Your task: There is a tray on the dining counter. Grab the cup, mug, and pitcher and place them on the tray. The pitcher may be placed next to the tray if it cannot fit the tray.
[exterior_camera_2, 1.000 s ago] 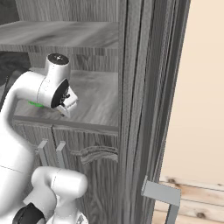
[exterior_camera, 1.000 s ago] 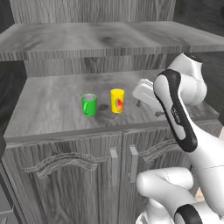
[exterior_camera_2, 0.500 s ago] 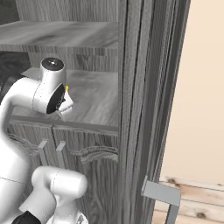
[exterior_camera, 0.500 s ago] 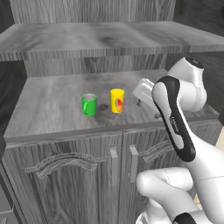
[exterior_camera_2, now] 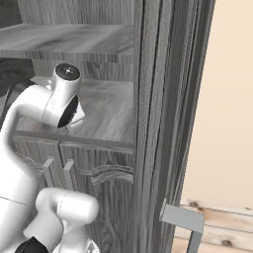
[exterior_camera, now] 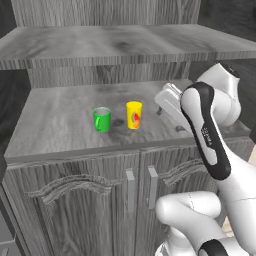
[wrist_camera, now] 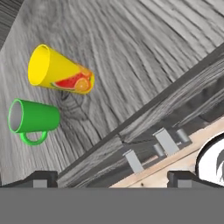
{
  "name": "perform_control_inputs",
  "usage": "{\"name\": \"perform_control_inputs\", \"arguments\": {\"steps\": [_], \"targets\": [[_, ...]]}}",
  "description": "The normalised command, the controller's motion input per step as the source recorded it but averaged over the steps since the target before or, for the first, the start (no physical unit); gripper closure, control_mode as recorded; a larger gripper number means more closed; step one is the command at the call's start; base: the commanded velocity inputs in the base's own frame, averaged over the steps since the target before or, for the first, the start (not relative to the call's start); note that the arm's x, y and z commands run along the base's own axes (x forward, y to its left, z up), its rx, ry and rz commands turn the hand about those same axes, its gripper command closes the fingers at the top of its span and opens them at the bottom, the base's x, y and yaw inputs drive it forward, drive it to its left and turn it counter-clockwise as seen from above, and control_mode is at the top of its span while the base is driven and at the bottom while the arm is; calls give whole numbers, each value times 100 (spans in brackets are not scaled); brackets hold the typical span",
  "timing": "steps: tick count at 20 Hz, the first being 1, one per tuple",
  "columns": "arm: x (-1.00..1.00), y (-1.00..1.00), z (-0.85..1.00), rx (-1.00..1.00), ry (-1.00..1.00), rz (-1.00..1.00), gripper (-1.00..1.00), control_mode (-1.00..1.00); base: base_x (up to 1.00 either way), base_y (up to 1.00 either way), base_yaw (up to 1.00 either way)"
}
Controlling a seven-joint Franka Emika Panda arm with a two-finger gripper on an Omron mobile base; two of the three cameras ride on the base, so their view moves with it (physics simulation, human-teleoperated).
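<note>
Looking from the left base view, the mug (exterior_camera: 102, 119) and the cup (exterior_camera: 134, 115) stand upright just beside each other on the table (exterior_camera: 45, 120), a grey wood-grain cabinet top, about midway between its left and right edges and a little nearer the front edge. They sit apart and clear of each other, probably so either can be taken without knocking its neighbour. The arm's hand hangs over the right part of the table, near the cup, with its wide side turned toward the cups; this looks like the approach to a first pick, most likely the cup. A shelf (exterior_camera: 125, 45) overhangs the back of the table and limits how high the arm can come in. Two door handles (exterior_camera: 141, 187) sit below the front edge.

From the right base view, a tall wood panel (exterior_camera_2: 168, 99) closes the table's right side, leaving the arm little room there; a pale wall and wooden floor lie beyond.

Through the hand view, the end effector (wrist_camera: 113, 178) has its tips spread wide apart with nothing between them. Cup (wrist_camera: 59, 71) and mug (wrist_camera: 33, 119) appear ahead, with bare tabletop between them and the tips. Nothing blocks the path. Neither tray nor pitcher is in sight.
</note>
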Motion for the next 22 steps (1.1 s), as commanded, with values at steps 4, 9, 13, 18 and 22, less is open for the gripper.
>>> {"name": "perform_control_inputs", "arguments": {"steps": [4, 9, 13, 18, 22], "targets": [[24, 8, 1, 5, 0, 0, -100, -100, 0, 0, 0], [19, 7, 0, 7, -2, 0, -100, -100, 0, 0, 0], [15, 15, 0, 4, -1, 0, -100, -100, 0, 0, 0], [22, 28, -2, 0, 0, -1, -100, -100, 0, 0, 0], [4, 6, -20, 6, -3, -2, -100, -100, 0, 0, 0]]}}
